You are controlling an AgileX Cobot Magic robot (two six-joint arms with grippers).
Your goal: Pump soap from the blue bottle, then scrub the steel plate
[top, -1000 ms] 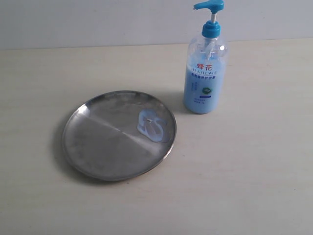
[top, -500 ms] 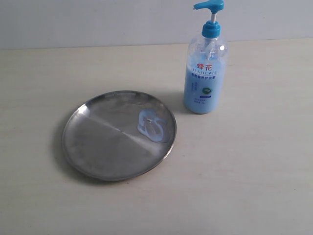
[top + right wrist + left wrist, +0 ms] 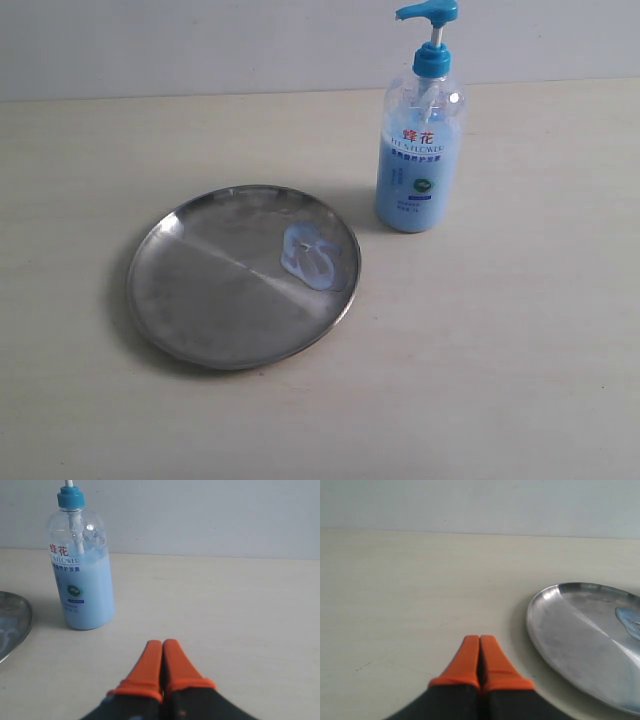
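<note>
1. Light: bright, even, diffuse; soft shadows lie left of the steel plate (image 3: 200,300) and the blue bottle (image 3: 420,170).
2. Glare: pale diagonal streak across plate.
3. Focus: my left gripper (image 3: 479,641) and right gripper (image 3: 162,645) look slightly soft close up.

one steel plate (image 3: 200,300), one blue bottle (image 3: 420,175), one soap smear (image 3: 312,258), one table (image 3: 500,380), two grippers: left gripper (image 3: 479,640), right gripper (image 3: 163,644).

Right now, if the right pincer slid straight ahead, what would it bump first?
Probably nothing close: the right pincer points over bare table toward the far wall. The blue bottle stands off to one side of that line.
</note>
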